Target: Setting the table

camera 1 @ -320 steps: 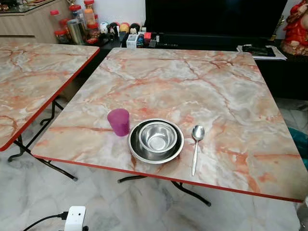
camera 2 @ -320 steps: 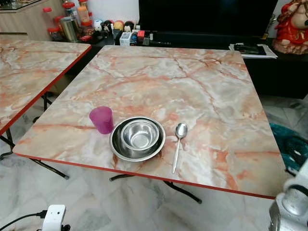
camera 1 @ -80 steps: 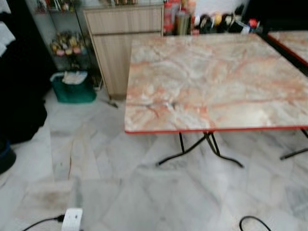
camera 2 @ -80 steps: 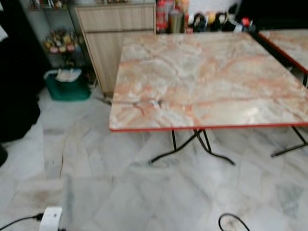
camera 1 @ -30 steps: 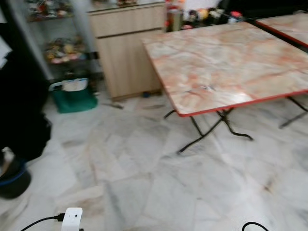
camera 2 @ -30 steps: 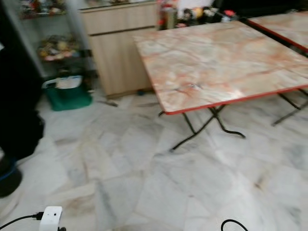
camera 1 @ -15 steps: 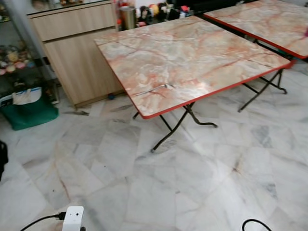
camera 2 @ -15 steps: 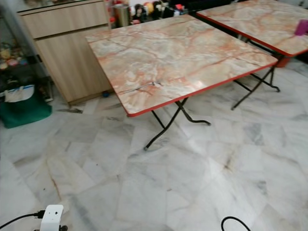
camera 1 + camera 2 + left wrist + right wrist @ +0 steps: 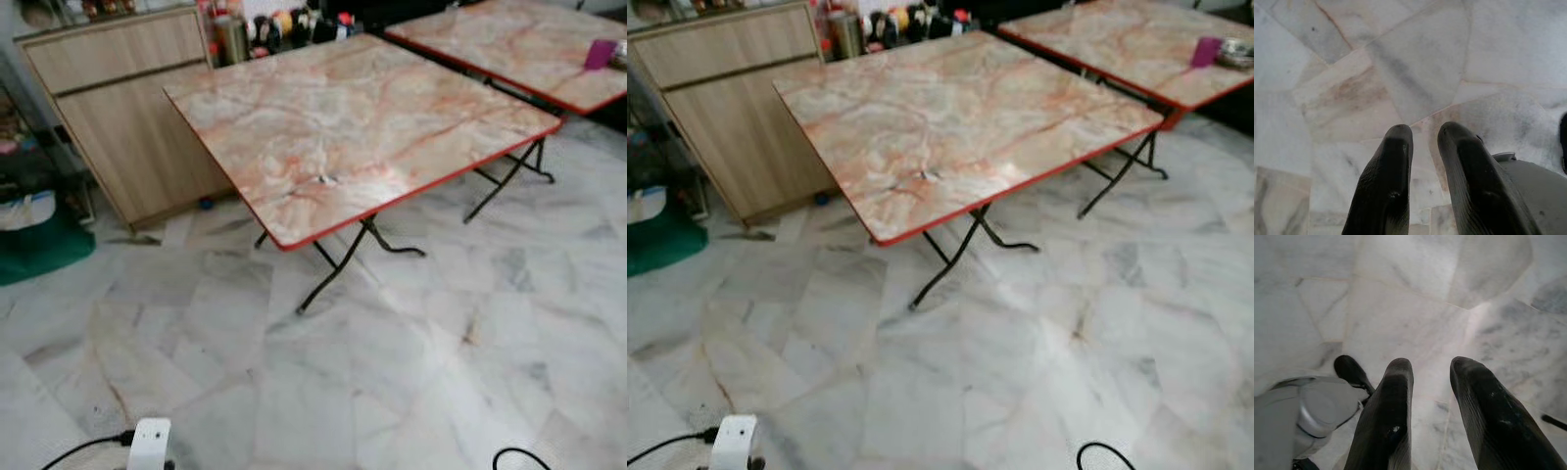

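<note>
Down low, both arms are hanging idle: the left hand (image 9: 1422, 134) is pointing at the pale marble floor (image 9: 411, 352) with its two black fingers parted by a narrow gap and nothing between them, and the right hand (image 9: 1432, 369) is doing the same, fingers apart and empty over the tiles. At the very near edge a white part with a black cable is fixed to my own body, with another loop of black cable (image 9: 519, 457) off to the right. Moving up, a folding worktop (image 9: 362, 127) with a marble-pattern surface and red edge is standing on black legs, and its surface is looking bare apart from a small dark mark near the front edge. To its left a wooden cabinet (image 9: 118, 88) is backing against the wall, with something green (image 9: 39, 245) on the floor beside it, too blurred to name. Behind, jars and small figures (image 9: 887, 24) are lining up at the back. Far right, the second worktop (image 9: 1117, 44) is carrying the place setting: a purple cup (image 9: 1206, 51) near its front edge, with a steel bowl (image 9: 1236, 53) just beside it, cut off by the frame. My read: this is a travelling step between jobs, nothing in either hand, and the next move is calling for either fetching more tableware or squaring up to the bare worktop before any reaching begins.
</note>
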You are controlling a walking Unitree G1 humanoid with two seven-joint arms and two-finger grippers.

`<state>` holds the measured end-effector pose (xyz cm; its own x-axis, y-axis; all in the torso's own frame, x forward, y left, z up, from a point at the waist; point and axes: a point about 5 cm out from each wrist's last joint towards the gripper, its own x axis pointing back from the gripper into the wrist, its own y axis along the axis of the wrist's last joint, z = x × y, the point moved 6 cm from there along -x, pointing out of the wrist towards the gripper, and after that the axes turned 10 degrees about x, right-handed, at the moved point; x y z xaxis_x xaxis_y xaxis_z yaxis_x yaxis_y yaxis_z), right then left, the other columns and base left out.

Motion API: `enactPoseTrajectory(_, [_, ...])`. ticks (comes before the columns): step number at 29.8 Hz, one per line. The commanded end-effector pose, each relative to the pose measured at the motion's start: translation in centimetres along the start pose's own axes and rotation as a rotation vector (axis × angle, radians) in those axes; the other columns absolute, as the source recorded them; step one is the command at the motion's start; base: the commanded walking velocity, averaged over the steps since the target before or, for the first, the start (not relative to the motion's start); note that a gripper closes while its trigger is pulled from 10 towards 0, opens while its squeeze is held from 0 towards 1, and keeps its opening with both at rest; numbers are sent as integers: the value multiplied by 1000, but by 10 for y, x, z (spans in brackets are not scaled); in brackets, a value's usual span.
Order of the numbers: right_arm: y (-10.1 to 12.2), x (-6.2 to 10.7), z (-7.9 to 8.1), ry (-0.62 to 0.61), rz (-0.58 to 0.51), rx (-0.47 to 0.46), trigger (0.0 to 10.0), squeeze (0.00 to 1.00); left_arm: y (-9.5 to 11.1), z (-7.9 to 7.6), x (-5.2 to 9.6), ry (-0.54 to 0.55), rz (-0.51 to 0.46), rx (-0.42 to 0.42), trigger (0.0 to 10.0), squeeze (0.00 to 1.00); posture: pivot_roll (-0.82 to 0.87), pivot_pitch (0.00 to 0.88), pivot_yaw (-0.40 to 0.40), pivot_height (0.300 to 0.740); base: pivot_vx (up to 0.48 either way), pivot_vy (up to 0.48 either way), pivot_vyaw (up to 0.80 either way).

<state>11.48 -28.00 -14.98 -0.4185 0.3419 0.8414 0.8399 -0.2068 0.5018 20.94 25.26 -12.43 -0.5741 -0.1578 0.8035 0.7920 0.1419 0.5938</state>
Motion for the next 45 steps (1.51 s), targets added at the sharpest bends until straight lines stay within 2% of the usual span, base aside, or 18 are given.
enactPoseTrajectory(1, [-3, 1, -3, -8, 2, -8, 10000, 0, -7, 4, 1, 9, 24, 2, 10000, 0, 21, 59, 44, 740, 0, 0, 0])
enactPoseTrajectory(5, [-3, 1, -3, -8, 3, -10, 10000, 0, -7, 4, 1, 10, 24, 1, 10000, 0, 21, 59, 44, 740, 0, 0, 0])
enactPoseTrajectory(11, [-3, 1, -3, -12, 4, -6, 10000, 0, -7, 3, 1, 8, 23, 0, 10000, 0, 21, 56, 45, 740, 0, 0, -680])
enactPoseTrajectory(22, [-2, 1, -3, -11, 1, -3, 10000, 0, -7, 3, 1, 10, 24, 4, 10000, 0, 22, 55, 43, 740, 0, 0, 0])
enactPoseTrajectory(27, [-3, 1, -3, -10, 4, -2, 10000, 0, -7, 3, 1, 8, 24, 2, 10000, 0, 21, 53, 43, 740, 0, 284, -701])
enactPoseTrajectory(41, [-4, 1, -3, -12, 3, -2, 10000, 0, -7, 3, 1, 4, 22, -9, 10000, 0, 20, 24, 47, 740, 0, 316, 0])
enactPoseTrajectory(45, [-4, 1, -2, -11, 1, -12, 10000, 0, -7, 3, 1, 3, 21, -10, 10000, 0, 19, 25, 49, 740, 0, 313, -678])
